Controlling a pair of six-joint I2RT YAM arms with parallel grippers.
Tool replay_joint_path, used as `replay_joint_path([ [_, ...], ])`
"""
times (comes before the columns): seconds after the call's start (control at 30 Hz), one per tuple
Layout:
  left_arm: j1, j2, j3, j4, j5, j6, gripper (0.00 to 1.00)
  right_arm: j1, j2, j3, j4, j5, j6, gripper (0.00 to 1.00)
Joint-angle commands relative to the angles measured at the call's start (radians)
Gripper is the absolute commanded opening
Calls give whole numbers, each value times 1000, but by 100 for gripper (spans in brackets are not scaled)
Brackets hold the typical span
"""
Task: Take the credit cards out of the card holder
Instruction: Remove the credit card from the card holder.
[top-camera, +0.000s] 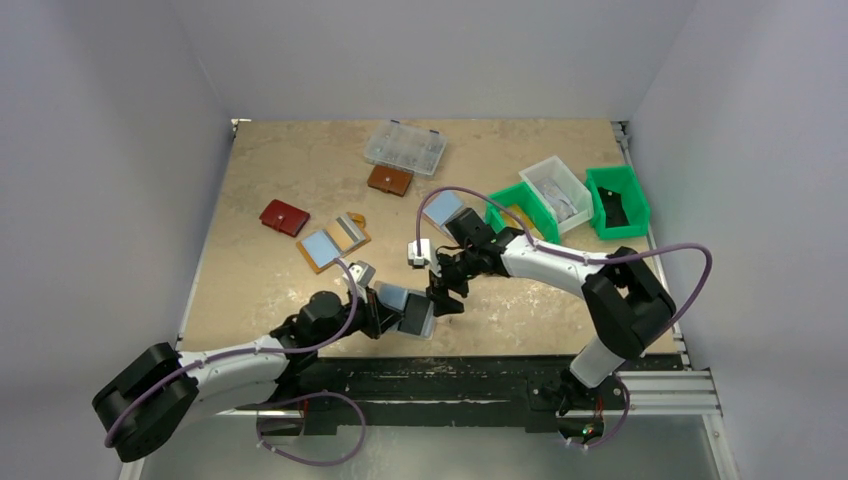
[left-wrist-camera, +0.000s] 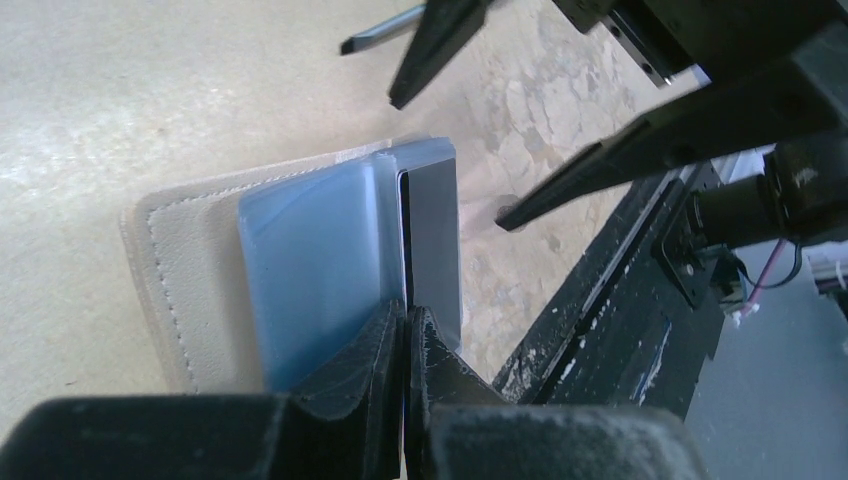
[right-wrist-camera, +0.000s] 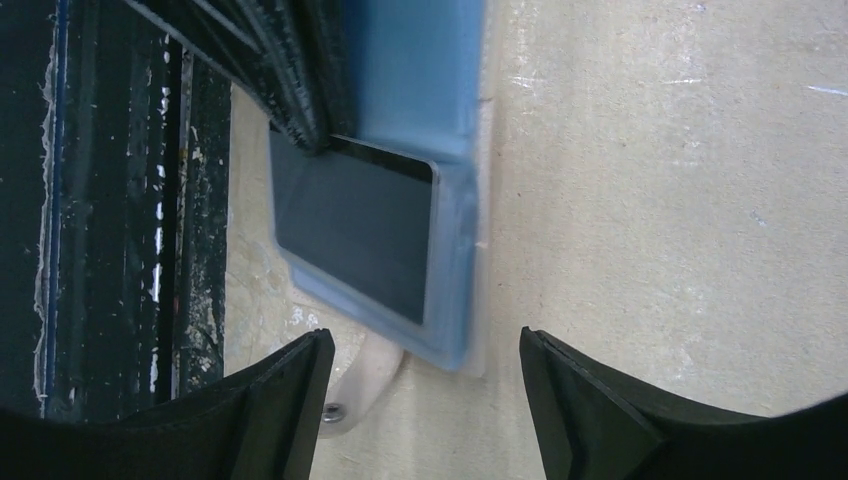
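L fingers (left-wrist-camera: 398, 335) clamped on holder (left-wrist-camera: 190, 270) at blue pocket edge; holder juts past tips. R fingers (top-camera: 445, 298) spread wide, just off its far end, apart. 1 holder held, 1 dark card (right-wrist-camera: 360, 230) inside.

Soft, even light falls from above in the overhead view: the tabletop (top-camera: 260, 170) is bright, the shadows under the arms are faint, and the walls go greyer toward 9 and 3 o'clock. In the wrist views the left gripper (left-wrist-camera: 405, 318) and right gripper (right-wrist-camera: 422, 340) blur dark at 6 o'clock — the surface beyond is sharp, with pale glare at 9 o'clock in the left one.
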Motion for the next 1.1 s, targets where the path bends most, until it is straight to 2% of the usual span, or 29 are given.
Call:
replay_joint_path([
  [0.0,-57,-22,11,30,-38,88,0,-22,4,47,-15,-59,21,77],
  [0.2,-91,-15,14,41,-69,113,0,-31,48,69,-82,-93,-37,76],
  [0.4,-103,-56,8,32,-100,125,0,-31,81,85,-164,-150,-124,68],
  [0.53,-105,-74,4,36,-99,134,0,-30,109,97,-188,-175,-147,53],
  [0.8,-106,-83,2,27,-103,135,0,-31,98,101,-175,-184,-142,17],
  [0.9,-106,-106,2,-1,-116,136,0,-31,107,108,-185,-159,-146,10],
  [1.07,-105,-203,1,-95,-140,136,0,-34,119,119,-207,-126,-152,5],
])
